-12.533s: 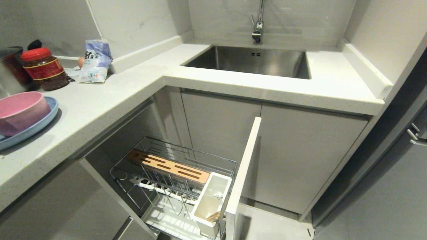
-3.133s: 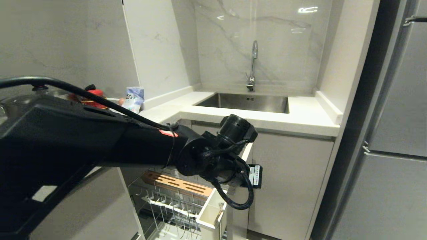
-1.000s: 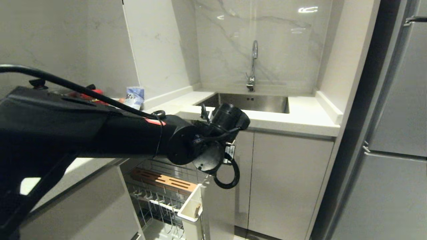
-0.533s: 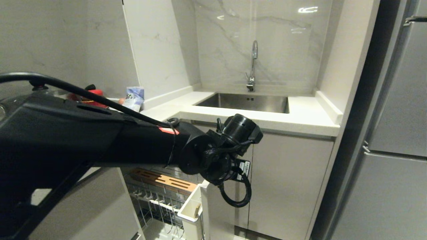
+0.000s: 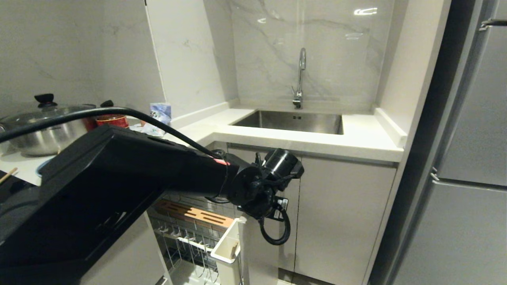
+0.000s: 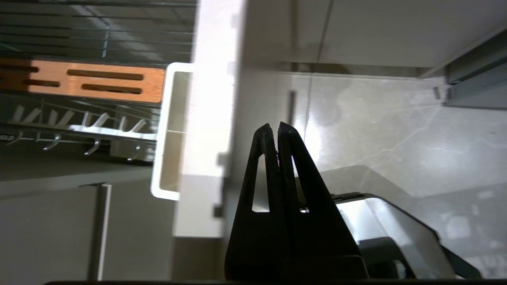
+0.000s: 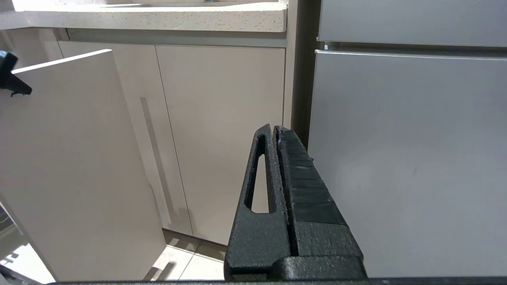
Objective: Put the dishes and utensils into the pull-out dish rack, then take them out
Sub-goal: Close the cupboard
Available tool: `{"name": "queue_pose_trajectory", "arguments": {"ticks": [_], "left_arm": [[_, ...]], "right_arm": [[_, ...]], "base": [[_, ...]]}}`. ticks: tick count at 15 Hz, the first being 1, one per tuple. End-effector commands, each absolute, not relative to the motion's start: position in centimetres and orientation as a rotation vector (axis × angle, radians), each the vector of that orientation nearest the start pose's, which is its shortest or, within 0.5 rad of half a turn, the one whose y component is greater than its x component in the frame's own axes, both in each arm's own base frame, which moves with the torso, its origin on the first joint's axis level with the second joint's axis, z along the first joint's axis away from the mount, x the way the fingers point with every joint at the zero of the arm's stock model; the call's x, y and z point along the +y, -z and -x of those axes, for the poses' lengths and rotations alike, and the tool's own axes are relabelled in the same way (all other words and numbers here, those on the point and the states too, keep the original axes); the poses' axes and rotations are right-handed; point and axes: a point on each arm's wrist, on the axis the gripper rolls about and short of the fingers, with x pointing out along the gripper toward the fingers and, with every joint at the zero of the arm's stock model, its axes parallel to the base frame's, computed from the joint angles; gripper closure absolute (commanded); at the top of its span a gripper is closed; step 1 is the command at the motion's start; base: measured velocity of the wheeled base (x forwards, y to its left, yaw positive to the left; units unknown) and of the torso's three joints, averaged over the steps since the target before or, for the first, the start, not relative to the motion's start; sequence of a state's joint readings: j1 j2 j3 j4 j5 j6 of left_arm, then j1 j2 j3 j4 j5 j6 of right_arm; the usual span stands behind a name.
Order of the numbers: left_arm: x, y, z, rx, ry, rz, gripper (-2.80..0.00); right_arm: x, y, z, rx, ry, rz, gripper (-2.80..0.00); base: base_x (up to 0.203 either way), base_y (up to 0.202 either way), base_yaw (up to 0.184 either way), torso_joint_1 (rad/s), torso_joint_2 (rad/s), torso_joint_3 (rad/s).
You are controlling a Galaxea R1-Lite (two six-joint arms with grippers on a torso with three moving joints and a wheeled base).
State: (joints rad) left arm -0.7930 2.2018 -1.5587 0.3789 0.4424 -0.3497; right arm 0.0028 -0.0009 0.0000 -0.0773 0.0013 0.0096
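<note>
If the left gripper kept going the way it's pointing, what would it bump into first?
Probably the floor. The left gripper, fingers shut, points down just outside the rack's front panel. Nothing shows between its tips and the tiles, though it may graze the panel; depth is hard to judge.

A matte black, boxy left robot arm (image 5: 119,174) — red mark near its round wrist joint, thick black cable (image 5: 119,113) looped along it — ends in tapered black fingers (image 6: 293,190) with slotted cut-outs.

- My left arm (image 5: 119,186) hides most of the pull-out dish rack (image 5: 190,229).
- The rack's near end is cut off at the frame's bottom.
- I can't see inside the white utensil cup (image 5: 226,247).
</note>
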Motion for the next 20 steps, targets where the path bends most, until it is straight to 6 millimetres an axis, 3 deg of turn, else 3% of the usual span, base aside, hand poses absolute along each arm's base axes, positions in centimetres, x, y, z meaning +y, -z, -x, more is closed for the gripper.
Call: {"name": "queue_pose_trajectory", "arguments": {"ticks": [1,8,20], "left_arm": [[-28.1,-10.3,-30.9,0.883,0.13,-0.279,0.0],[-25.5,-9.1,-33.4,0.859,-0.05,-0.385,0.0],[-15.3,-9.2,-40.5,0.843,-0.425,-0.478,0.0]], "right_arm": [[0.0,-7.6,2.1,-0.054,-0.005,-0.009,0.0],[0.0,-7.6,2.1,-0.054,-0.005,-0.01,0.0],[0.0,-7.6,2.1,-0.054,-0.005,-0.009,0.0]], "base": [[0.0,0.0,0.0,0.0,0.0,0.0],[0.0,0.0,0.0,0.0,0.0,0.0],[0.0,0.0,0.0,0.0,0.0,0.0]]}}
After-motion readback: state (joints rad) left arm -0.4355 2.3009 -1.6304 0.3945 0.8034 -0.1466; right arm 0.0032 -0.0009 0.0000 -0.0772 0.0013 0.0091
